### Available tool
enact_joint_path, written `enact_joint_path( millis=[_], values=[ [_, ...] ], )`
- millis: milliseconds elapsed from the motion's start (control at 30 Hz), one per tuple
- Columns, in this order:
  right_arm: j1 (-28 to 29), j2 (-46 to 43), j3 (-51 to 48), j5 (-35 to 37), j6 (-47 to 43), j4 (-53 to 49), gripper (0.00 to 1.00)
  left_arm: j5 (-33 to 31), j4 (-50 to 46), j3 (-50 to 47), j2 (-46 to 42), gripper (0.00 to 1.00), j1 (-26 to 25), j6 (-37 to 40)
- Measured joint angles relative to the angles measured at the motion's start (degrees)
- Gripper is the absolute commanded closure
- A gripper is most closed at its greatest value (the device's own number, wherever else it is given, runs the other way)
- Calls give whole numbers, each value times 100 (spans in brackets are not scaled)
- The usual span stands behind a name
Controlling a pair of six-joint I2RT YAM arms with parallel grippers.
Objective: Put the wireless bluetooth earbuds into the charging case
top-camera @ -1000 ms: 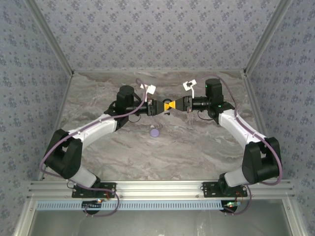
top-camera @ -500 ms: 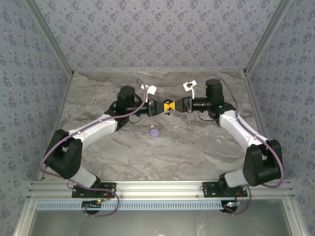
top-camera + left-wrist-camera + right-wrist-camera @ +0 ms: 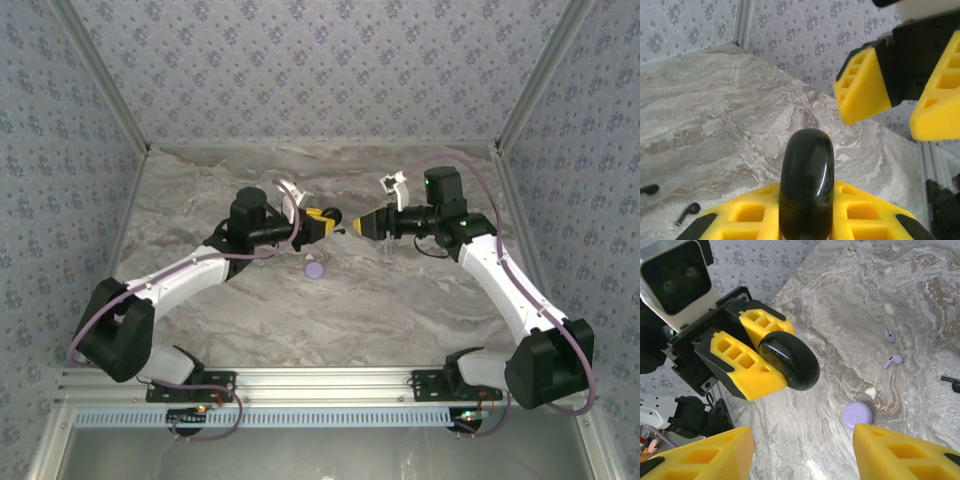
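Observation:
My left gripper (image 3: 333, 221) hangs above the table's middle, shut on the rim of the glossy black round charging case that stands on edge between its yellow fingers (image 3: 750, 212). My right gripper (image 3: 362, 225) faces it a short way to the right, open with nothing between its fingers (image 3: 905, 455). Another case (image 3: 315, 269), a pale lavender puck, lies shut on the table below the two grippers, also seen as the lavender case (image 3: 857, 414) in the right wrist view. Two tiny black earbuds (image 3: 688, 210) (image 3: 649, 189) lie on the marble at the left of the left wrist view.
Two small lavender earbud-shaped pieces (image 3: 893, 360) (image 3: 889, 335) and a white chip (image 3: 870, 392) lie near the lavender case. Patterned walls and aluminium posts (image 3: 100, 80) close in the marble table (image 3: 400, 310) on three sides.
The two grippers were together at the centre on the black case. The right gripper has opened and backed off to the right; the left gripper keeps the case and has swung slightly.

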Motion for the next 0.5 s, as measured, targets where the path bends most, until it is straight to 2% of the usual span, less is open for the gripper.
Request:
enact_joint_path(
  millis=[233,500],
  values=[
    [413,2,289,282,-334,-431,41,136,-79,-48,-155,80,-214,984],
    [542,24,391,557,-538,-699,41,431,-105,-52,-216,81,-243,1340]
  ],
)
